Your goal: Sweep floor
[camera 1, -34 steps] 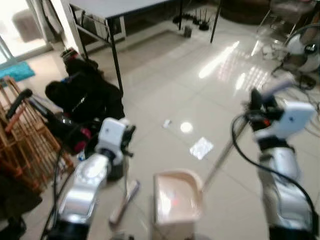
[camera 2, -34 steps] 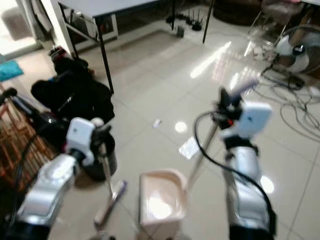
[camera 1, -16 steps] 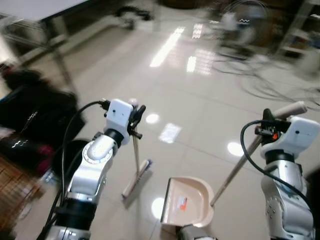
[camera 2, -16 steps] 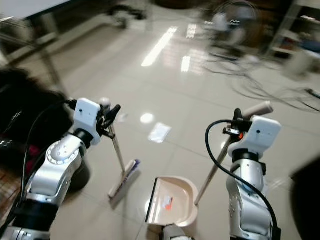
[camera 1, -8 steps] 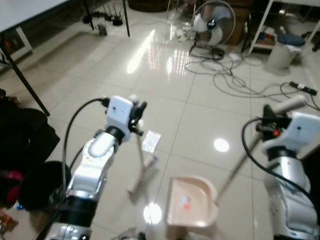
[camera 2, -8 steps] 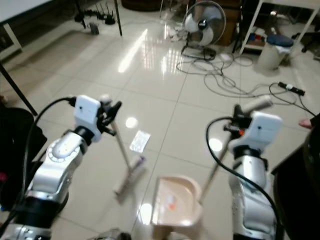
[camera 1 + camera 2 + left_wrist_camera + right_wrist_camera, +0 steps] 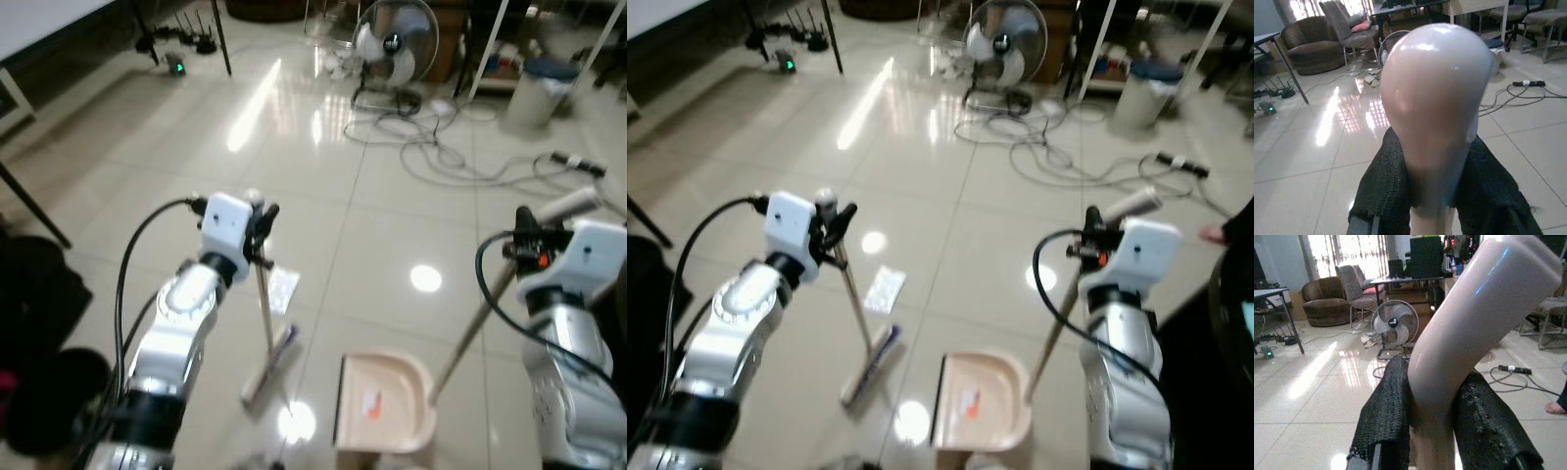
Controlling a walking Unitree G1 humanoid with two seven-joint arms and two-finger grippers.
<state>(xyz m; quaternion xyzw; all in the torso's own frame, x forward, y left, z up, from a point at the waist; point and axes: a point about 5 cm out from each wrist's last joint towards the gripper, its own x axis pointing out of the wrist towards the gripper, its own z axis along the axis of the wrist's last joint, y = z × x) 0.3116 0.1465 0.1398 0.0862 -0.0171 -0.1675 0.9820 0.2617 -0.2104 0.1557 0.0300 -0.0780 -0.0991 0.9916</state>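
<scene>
A: Head view: our left gripper [image 7: 257, 217] clamps the broom [image 7: 266, 338]; brush on floor just left of dustpan [image 7: 384, 403], paper scrap [image 7: 281, 289] beyond.

B: Wrist views: fingers [image 7: 1383, 186] hug broom knob; right gripper [image 7: 1435, 421] closed on dustpan handle [image 7: 1474, 318]. We'd drag scrap toward pan w/ brush flat.

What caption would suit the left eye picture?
Left tool holds a broom, right tool a dustpan, on shiny tiles.

One broom [image 7: 266, 338], one dustpan [image 7: 384, 402], one fan [image 7: 393, 46], one paper scrap [image 7: 280, 290].
</scene>
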